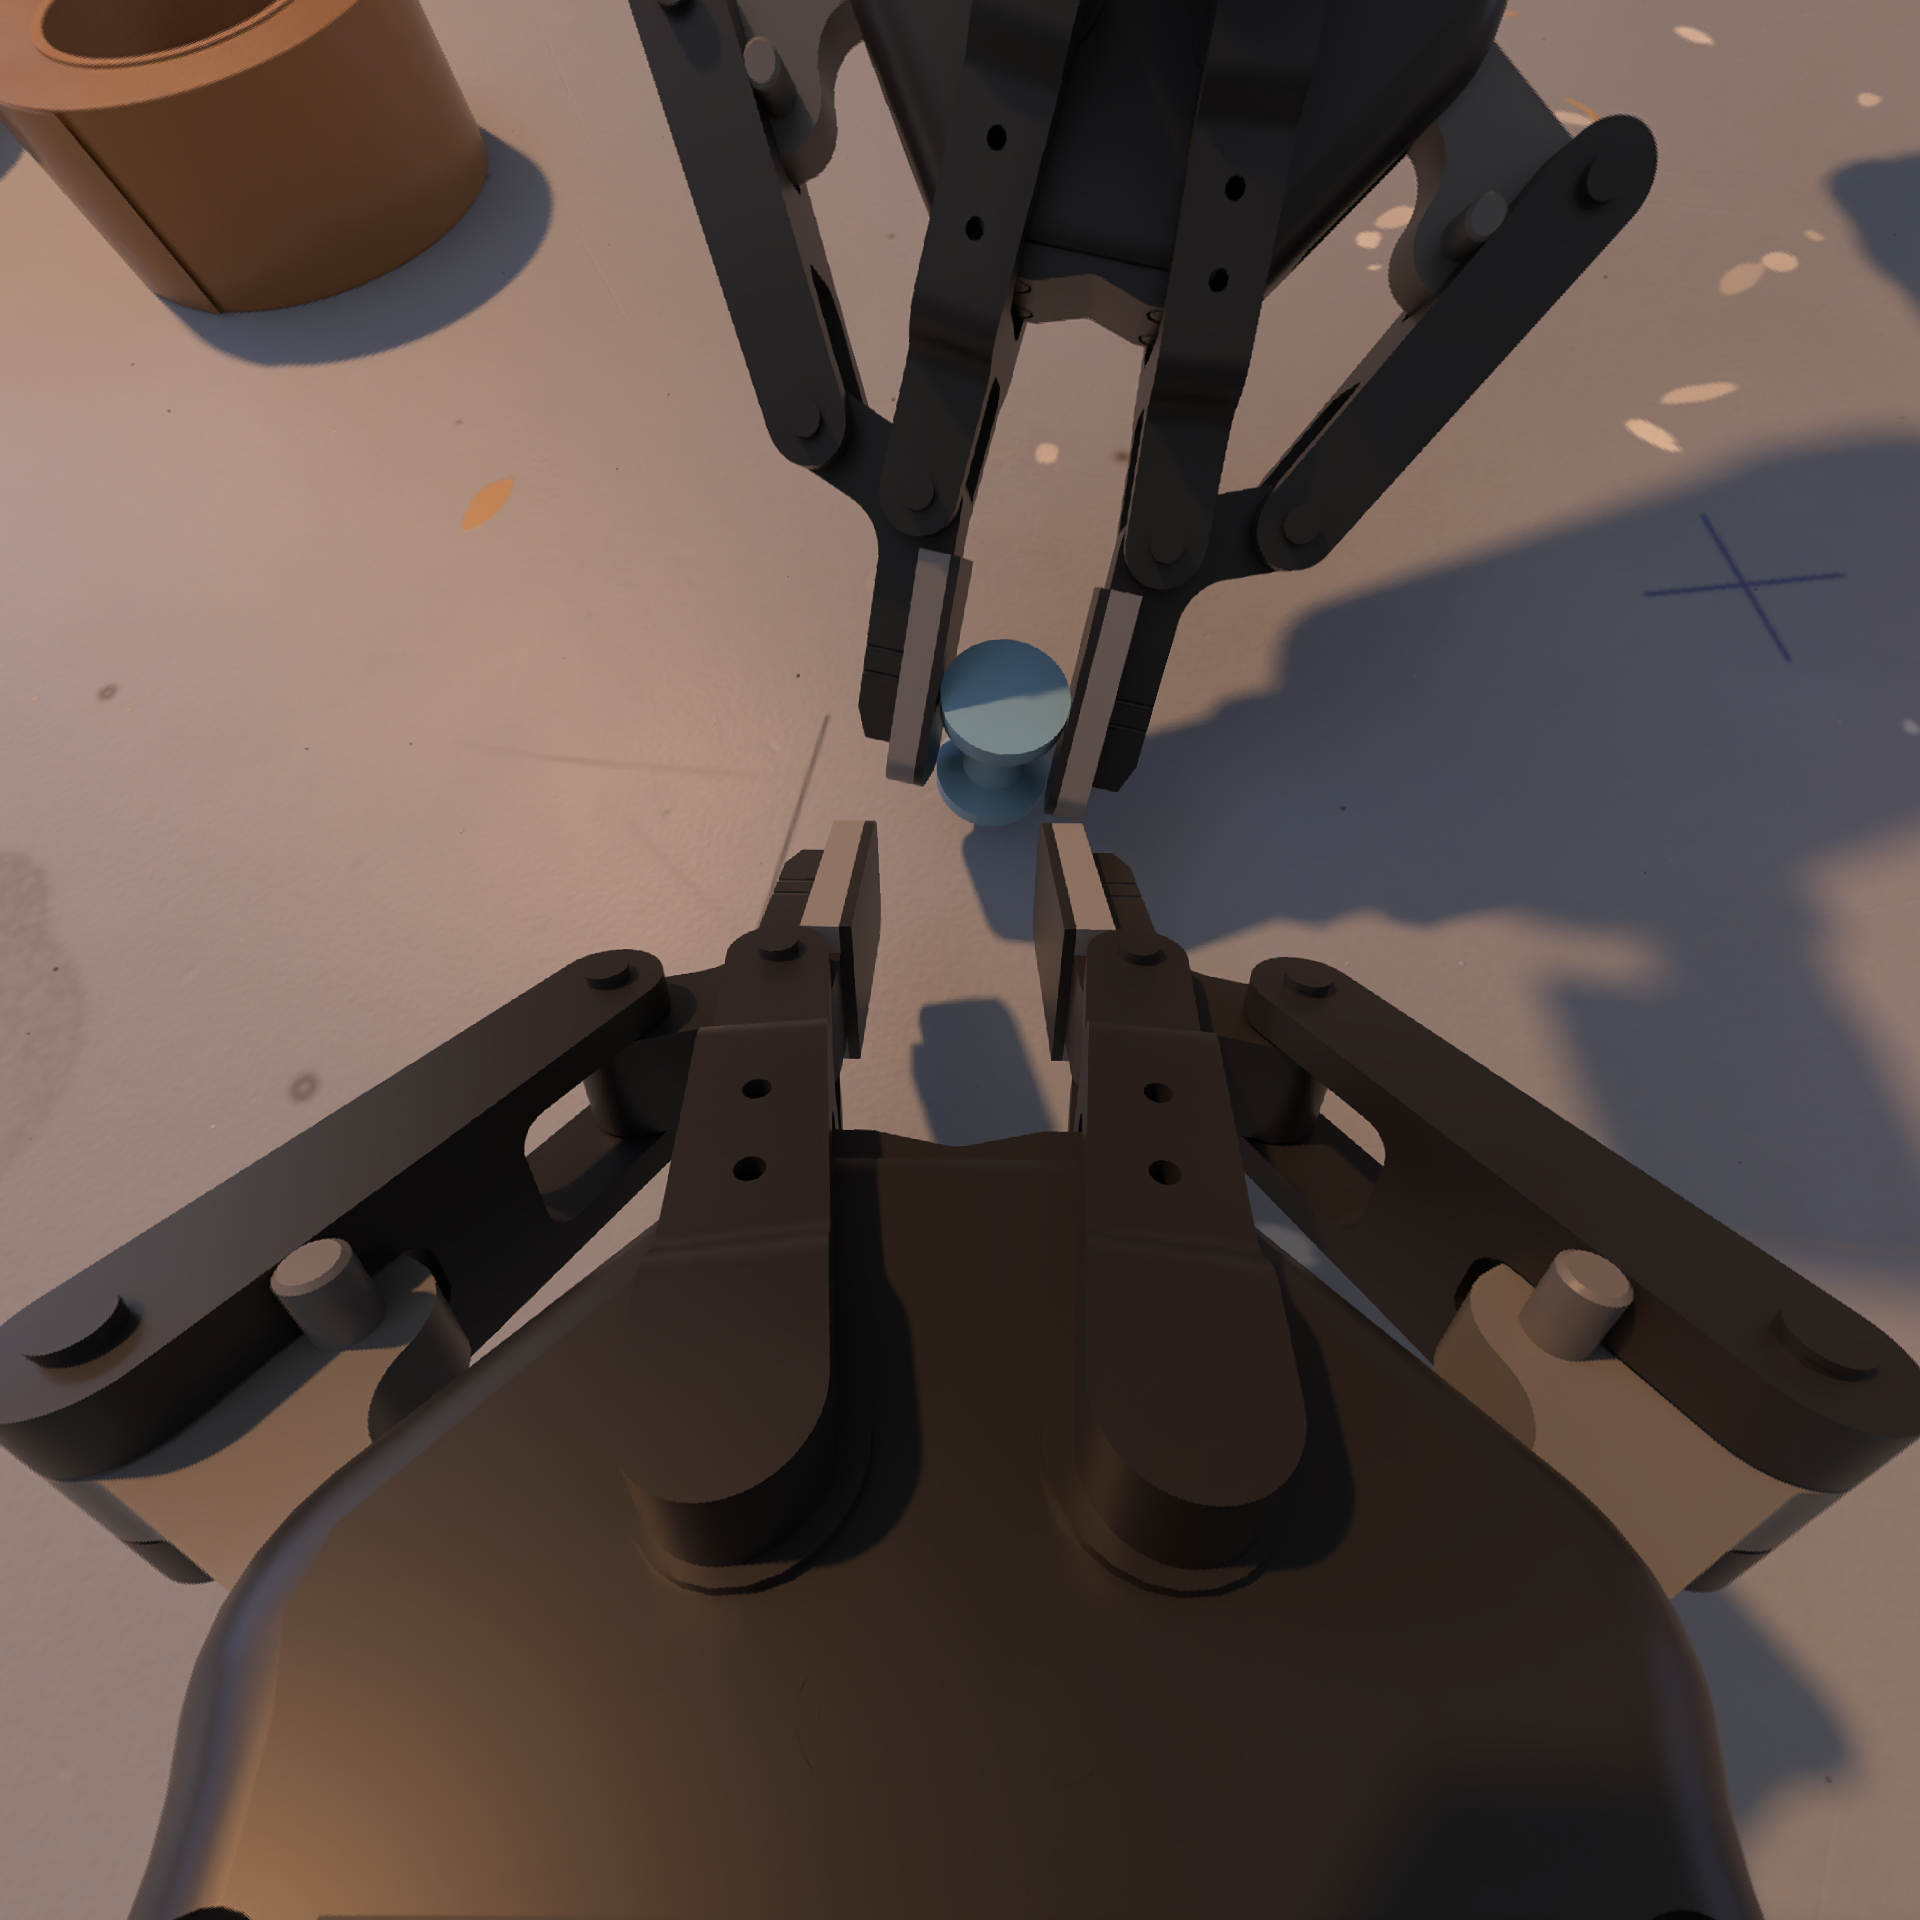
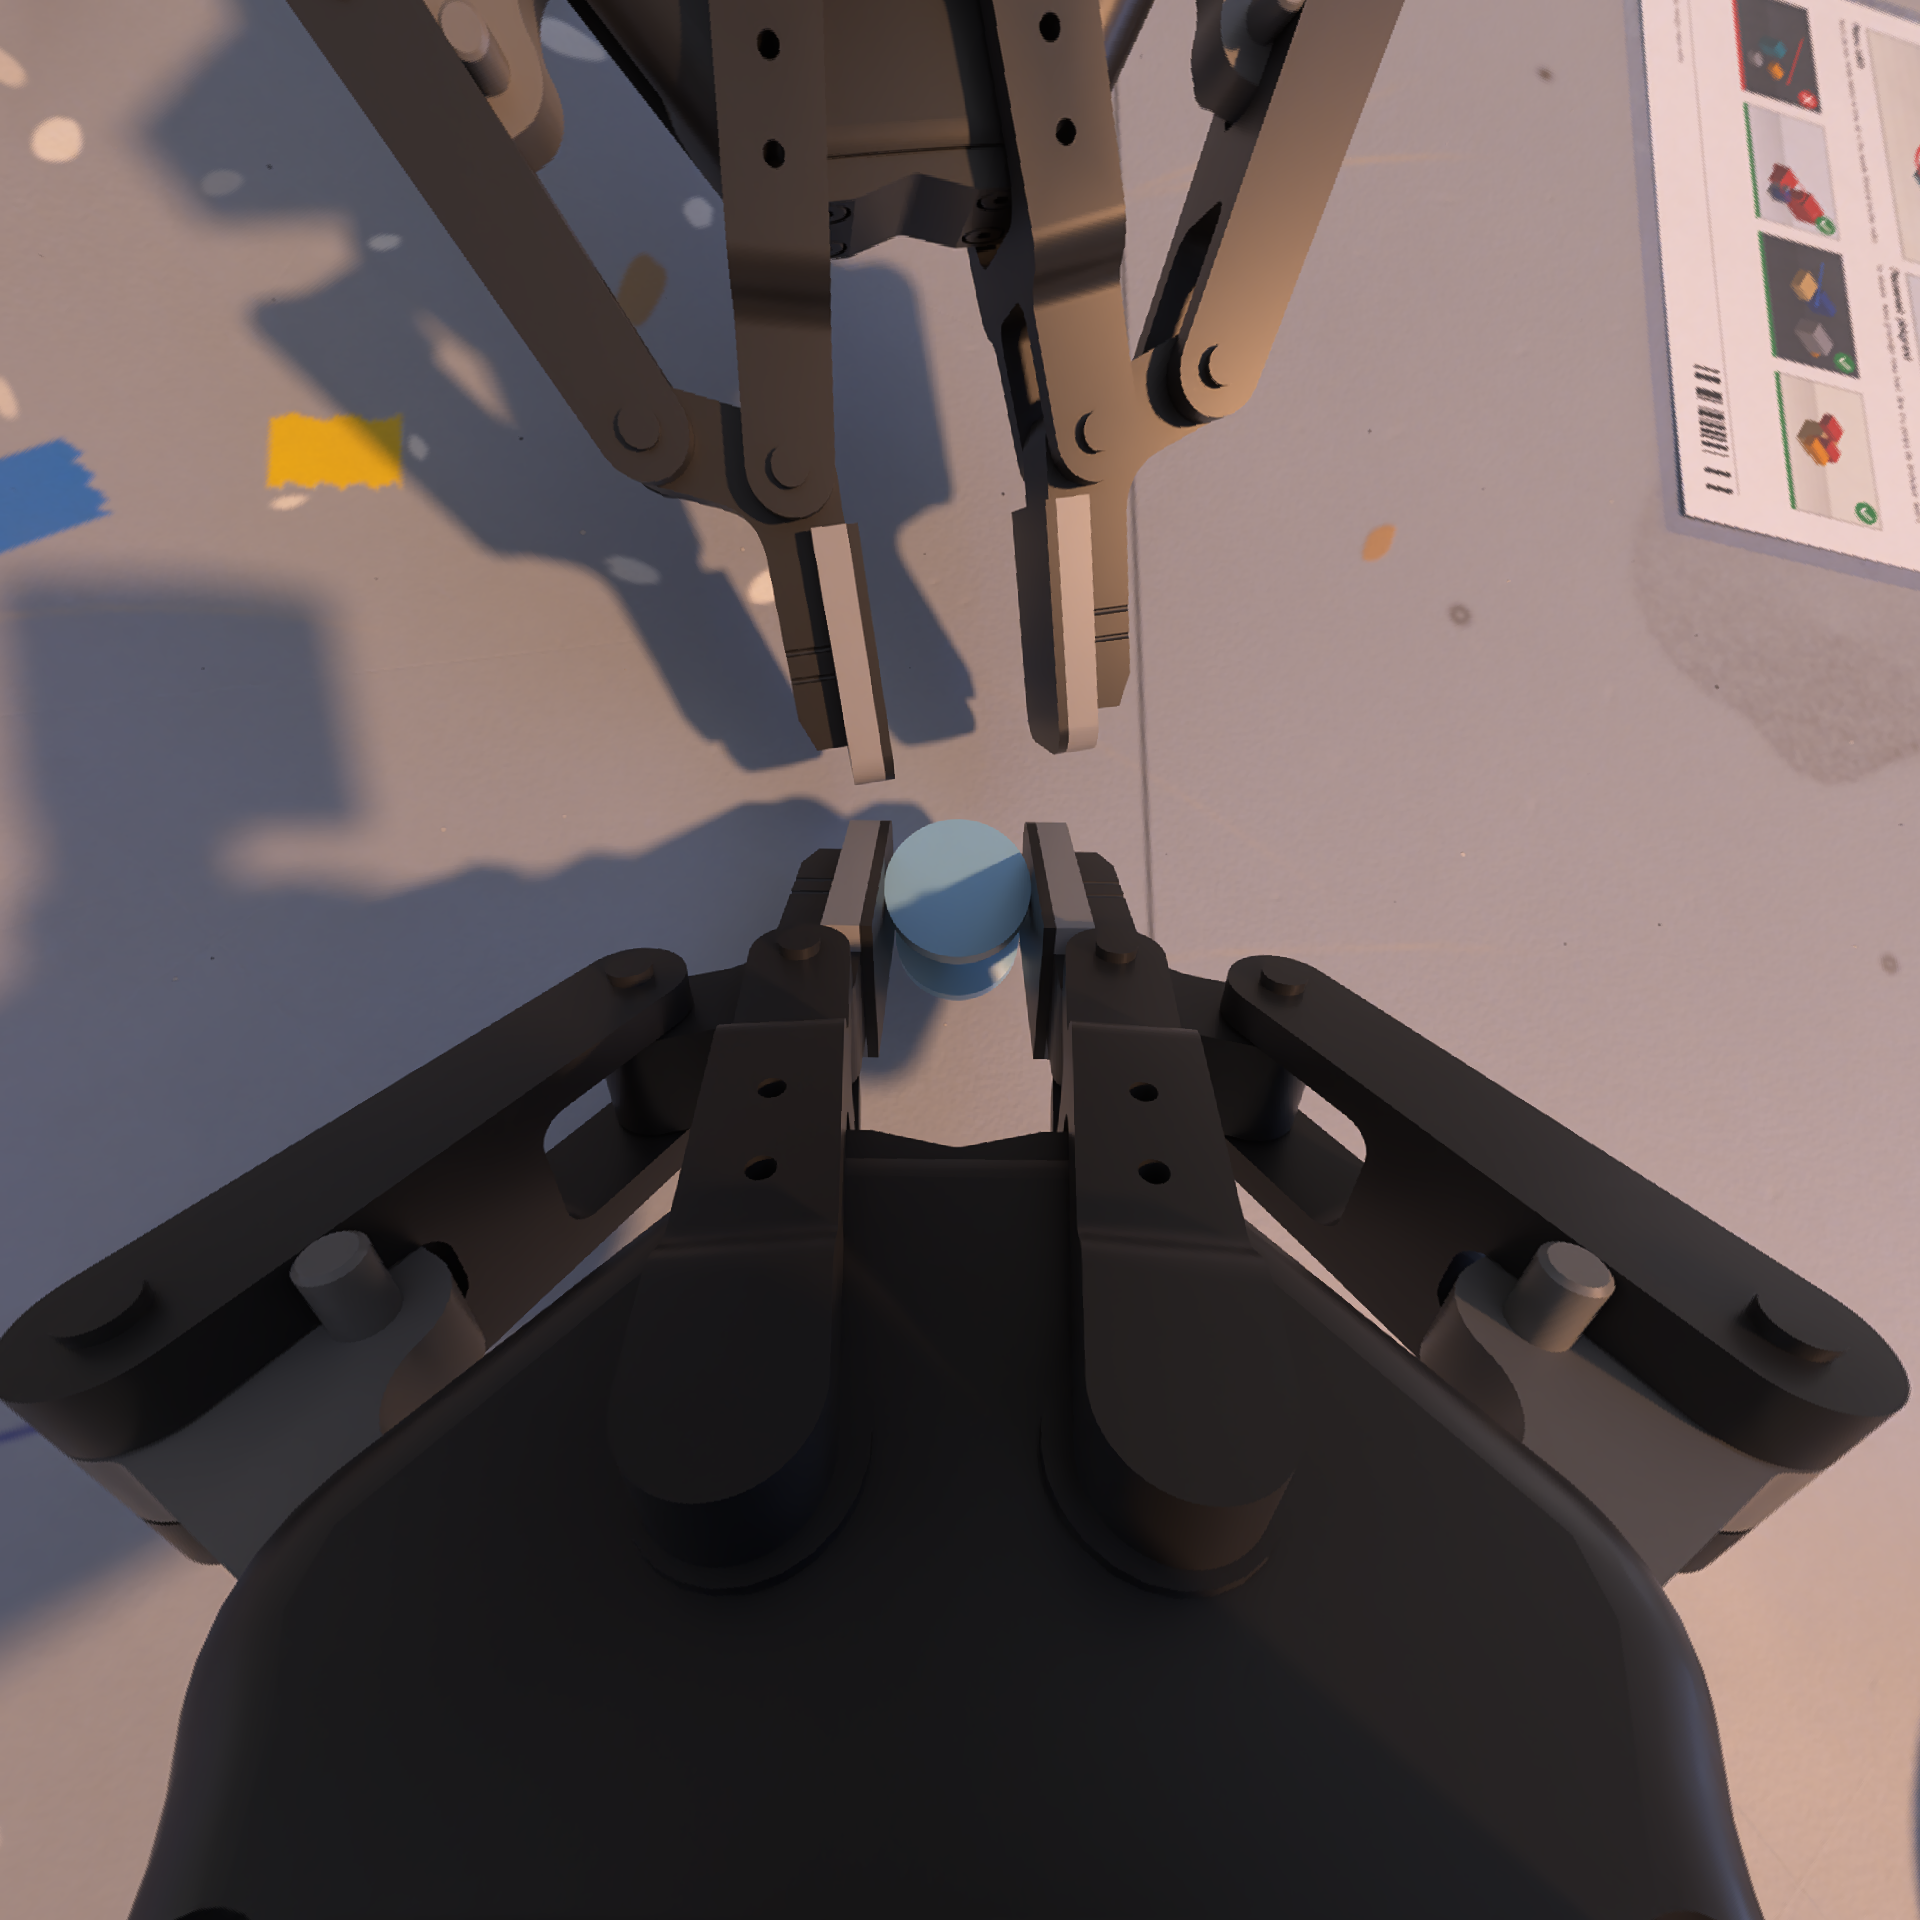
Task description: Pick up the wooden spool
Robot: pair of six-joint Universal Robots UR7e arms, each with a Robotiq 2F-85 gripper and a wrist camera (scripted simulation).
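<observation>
The right gripper (image 2: 956, 914) has its jaws shut on the top flange of the small blue-painted wooden spool (image 2: 956, 899), which stands upright, its lower flange apparently on the pale table (image 1: 416, 779). The left gripper (image 1: 956, 914) hovers just beside it, jaws parted and empty. The grasp looks made and the lift not yet begun; next comes a move closer to the open left jaws, likely for a handover. Farther off are a brown cardboard cylinder (image 1: 239, 156), yellow tape (image 2: 332, 449) and blue tape (image 2: 47, 499), and a printed sheet (image 2: 1797, 281); nothing of the room shows.
</observation>
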